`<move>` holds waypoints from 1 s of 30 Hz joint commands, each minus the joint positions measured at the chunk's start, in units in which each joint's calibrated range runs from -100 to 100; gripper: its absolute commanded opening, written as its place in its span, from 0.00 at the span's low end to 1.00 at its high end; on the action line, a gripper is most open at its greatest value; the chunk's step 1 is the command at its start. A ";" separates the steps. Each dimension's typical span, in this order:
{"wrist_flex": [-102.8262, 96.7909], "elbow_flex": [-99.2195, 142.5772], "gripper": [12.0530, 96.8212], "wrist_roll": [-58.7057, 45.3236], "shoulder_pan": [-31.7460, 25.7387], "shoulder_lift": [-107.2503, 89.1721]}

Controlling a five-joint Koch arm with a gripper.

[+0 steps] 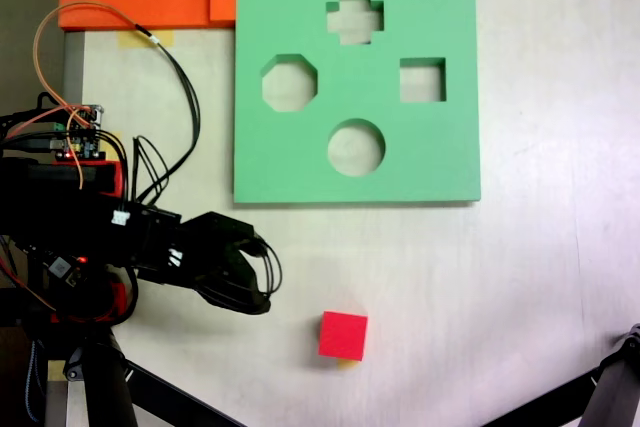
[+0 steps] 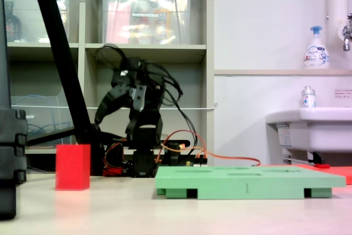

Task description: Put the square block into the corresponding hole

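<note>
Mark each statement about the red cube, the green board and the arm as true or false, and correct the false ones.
1. The red cube sits inside the square hole. False: it rests on the table, below the green board in the top-down fixed view.
2. The green board has four cut-outs. True.
3. The gripper holds the cube. False: it is apart from the cube, holding nothing.
4. The cross-shaped cut-out is the one nearest the board's top edge in that view. True.
5. The board stands upright. False: it lies flat.
</note>
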State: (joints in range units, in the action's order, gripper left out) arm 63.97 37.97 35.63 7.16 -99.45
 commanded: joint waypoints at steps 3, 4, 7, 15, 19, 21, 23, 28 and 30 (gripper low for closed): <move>3.09 -9.96 0.36 1.76 1.27 0.57; 6.66 -13.64 0.38 1.76 1.90 5.60; 17.34 -24.71 0.58 1.51 2.54 22.50; 21.97 -35.58 0.89 3.96 3.86 43.59; 21.97 -39.97 0.89 4.25 4.40 53.22; 21.87 -42.56 0.89 4.49 4.40 57.97; 21.87 -45.75 0.89 4.59 4.40 63.70; 21.29 -51.43 0.89 5.47 3.71 75.01; 19.94 -52.23 0.89 6.01 3.22 78.08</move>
State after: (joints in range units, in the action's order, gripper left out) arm 84.83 -9.95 41.25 10.82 -22.02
